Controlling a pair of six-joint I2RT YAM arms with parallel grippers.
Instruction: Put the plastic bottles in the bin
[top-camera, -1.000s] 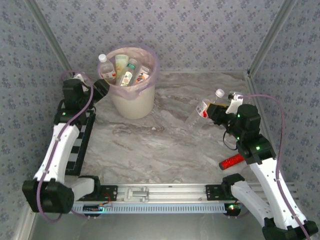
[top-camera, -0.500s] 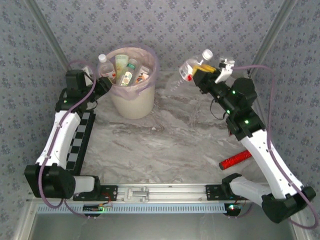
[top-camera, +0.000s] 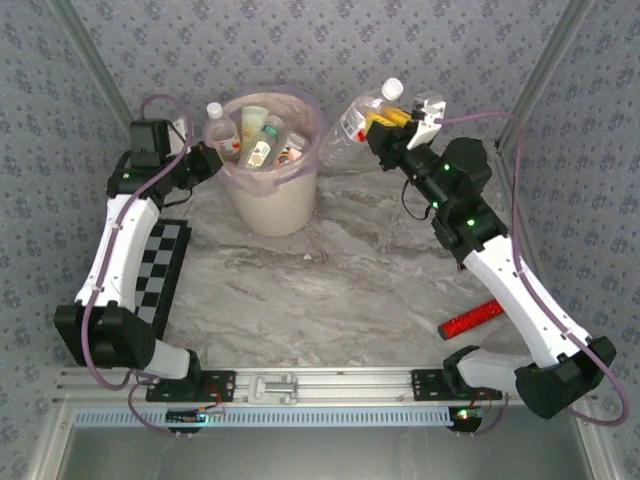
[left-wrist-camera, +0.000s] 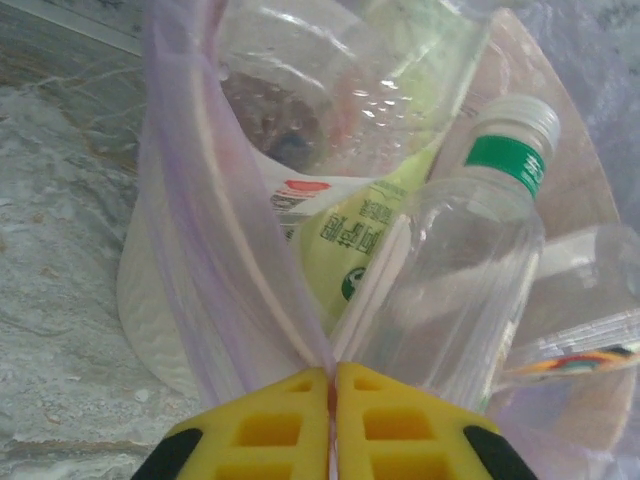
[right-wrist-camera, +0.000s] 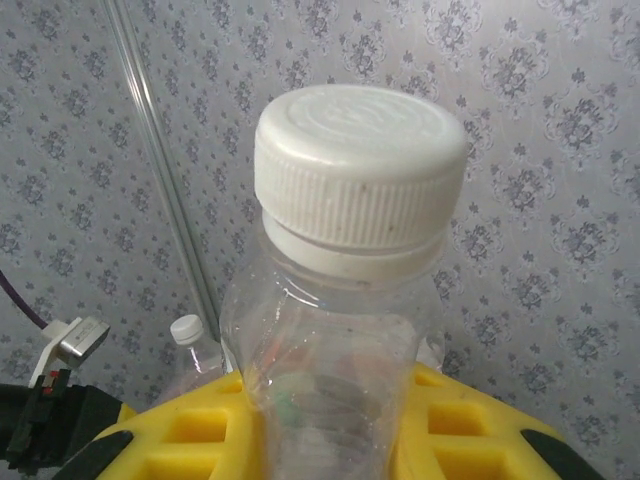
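Carry step: right tool (top-camera: 385, 121) clamped on a bottle (top-camera: 352, 122) just right of the bin (top-camera: 268, 205), next swing over and release; left tool (left-wrist-camera: 333, 378) pinches its bag (left-wrist-camera: 190, 230).

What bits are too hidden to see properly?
- Top view: how many bottles lie in the bin; they overlap and hide lower ones.
- Right wrist view: label of the held bottle; the right tool covers it.
- Left wrist view: whether the shut left tool pinches the bag; its pads hide that.
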